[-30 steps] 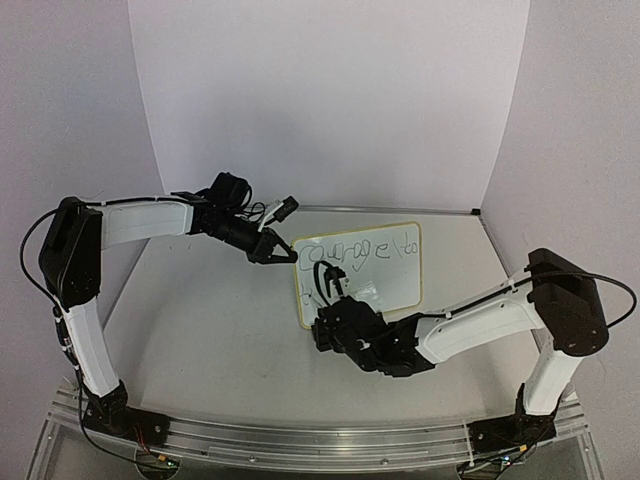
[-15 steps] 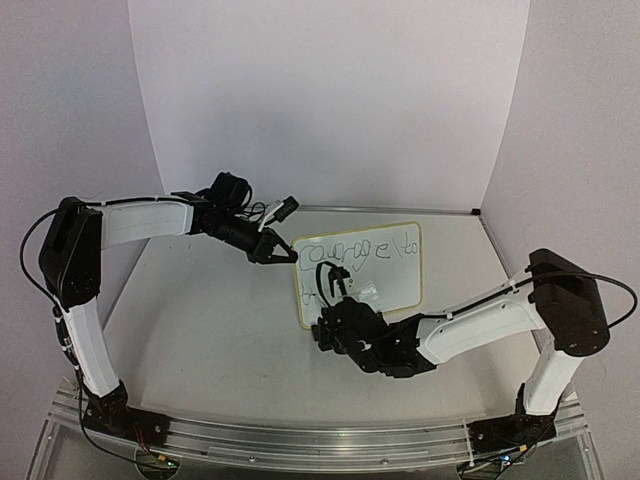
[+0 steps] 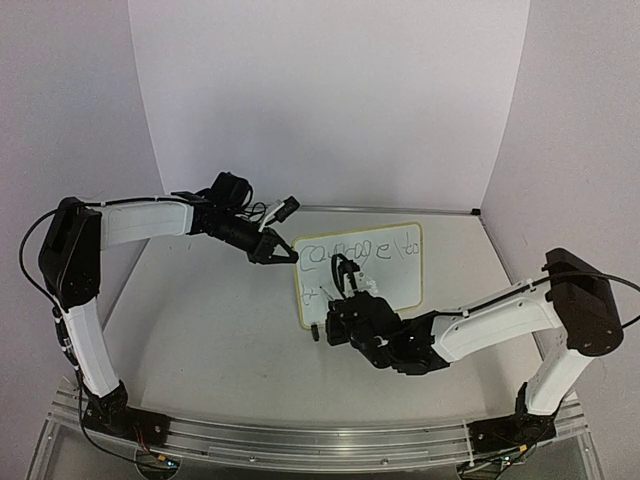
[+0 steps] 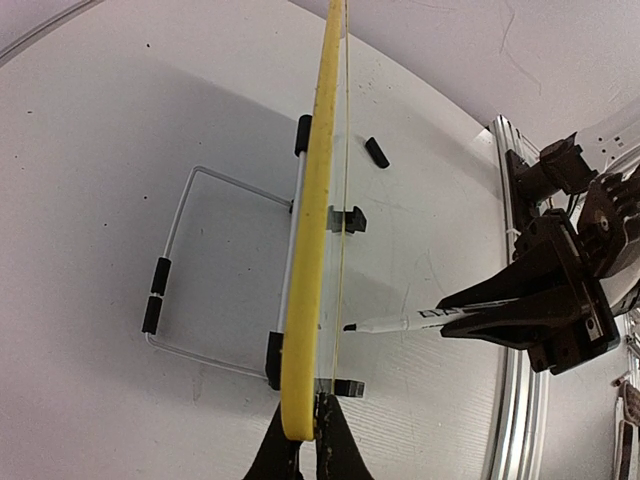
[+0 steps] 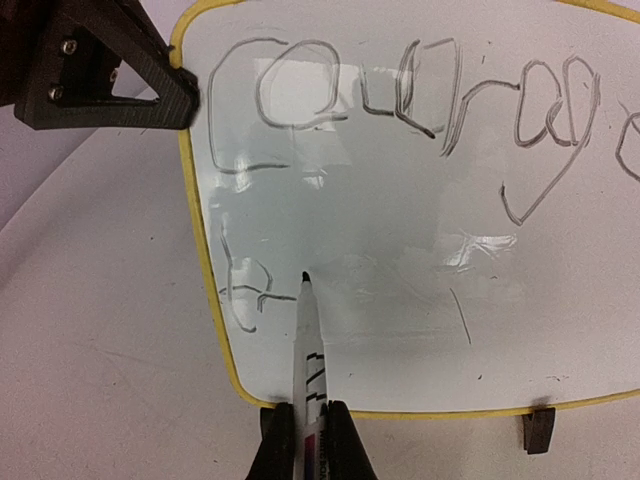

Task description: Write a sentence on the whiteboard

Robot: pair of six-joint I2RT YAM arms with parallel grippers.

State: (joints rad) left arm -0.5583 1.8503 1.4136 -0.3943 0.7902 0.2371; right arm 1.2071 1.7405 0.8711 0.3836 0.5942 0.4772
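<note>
The whiteboard [image 3: 395, 285] stands tilted on a wire stand [image 4: 190, 260], and its yellow rim [image 4: 310, 230] is edge-on in the left wrist view. My left gripper [image 4: 308, 425] is shut on the board's upper left corner [image 5: 185, 95]. My right gripper [image 5: 310, 425] is shut on a white marker [image 5: 310, 345], whose black tip is at the board's face just right of the second line's first letters. The sentence [image 5: 420, 100] reads "courage" on top, with "to" [image 3: 405, 248] further right and "tr" [image 5: 245, 285] below.
Black clip feet [image 5: 538, 430] hold the board's lower edge. A small black cap-like piece [image 4: 376, 152] lies on the white table in front of the board. The arms' base rail [image 3: 320, 440] runs along the near edge. White walls close in the back and sides.
My right arm has shifted right along the board's lower line with the marker, uncovering the letters at the left. The left gripper and the board have not moved.
</note>
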